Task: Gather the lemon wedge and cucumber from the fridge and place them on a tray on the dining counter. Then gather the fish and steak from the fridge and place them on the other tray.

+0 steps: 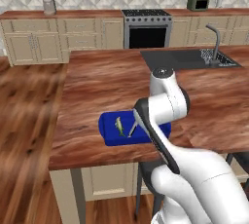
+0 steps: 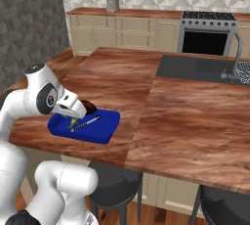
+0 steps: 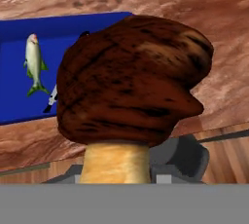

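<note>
While my end effector grips the steak above the blue tray, releasing early could drop it onto the fish or the table.

The steak is being held up close before the blue tray, where the fish is lying.

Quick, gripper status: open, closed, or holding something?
Gripper: closed on the steak, held above the blue tray where the fish already lies.
</note>
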Controlling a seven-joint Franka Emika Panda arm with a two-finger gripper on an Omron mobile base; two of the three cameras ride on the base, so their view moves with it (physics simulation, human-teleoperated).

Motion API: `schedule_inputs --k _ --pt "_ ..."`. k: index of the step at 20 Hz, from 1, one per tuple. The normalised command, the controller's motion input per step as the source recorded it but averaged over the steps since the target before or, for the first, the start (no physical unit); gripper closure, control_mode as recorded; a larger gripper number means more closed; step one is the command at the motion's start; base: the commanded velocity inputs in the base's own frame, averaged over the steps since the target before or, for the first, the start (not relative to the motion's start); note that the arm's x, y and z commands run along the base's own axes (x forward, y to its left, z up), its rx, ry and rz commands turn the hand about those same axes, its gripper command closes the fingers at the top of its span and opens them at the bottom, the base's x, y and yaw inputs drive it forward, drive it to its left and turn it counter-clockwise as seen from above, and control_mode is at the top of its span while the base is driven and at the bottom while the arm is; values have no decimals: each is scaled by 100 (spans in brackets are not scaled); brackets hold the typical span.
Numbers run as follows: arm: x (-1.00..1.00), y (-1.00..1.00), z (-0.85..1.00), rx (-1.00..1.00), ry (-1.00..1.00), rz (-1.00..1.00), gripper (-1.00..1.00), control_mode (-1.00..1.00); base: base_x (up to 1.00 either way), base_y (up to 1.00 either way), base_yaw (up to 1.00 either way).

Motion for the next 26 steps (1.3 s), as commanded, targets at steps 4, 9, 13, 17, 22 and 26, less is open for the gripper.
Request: schedule_inputs --k 4,9,13,17,22,26 --pt "70 -12 -62 9 5 0 100 -100 0 0 0" --pt "72 -1 -38 7 11 0 100 -100 0 0 0" --pt "78 0 -32 2 15 0 100 -100 0 0 0" --pt "70 0 -36 2 12 0 100 -100 0 0 0" --pt "38 0 -36 3 5 0 100 -100 0 0 0" --pt "38 0 -43 4 2 0 100 -100 0 0 0"
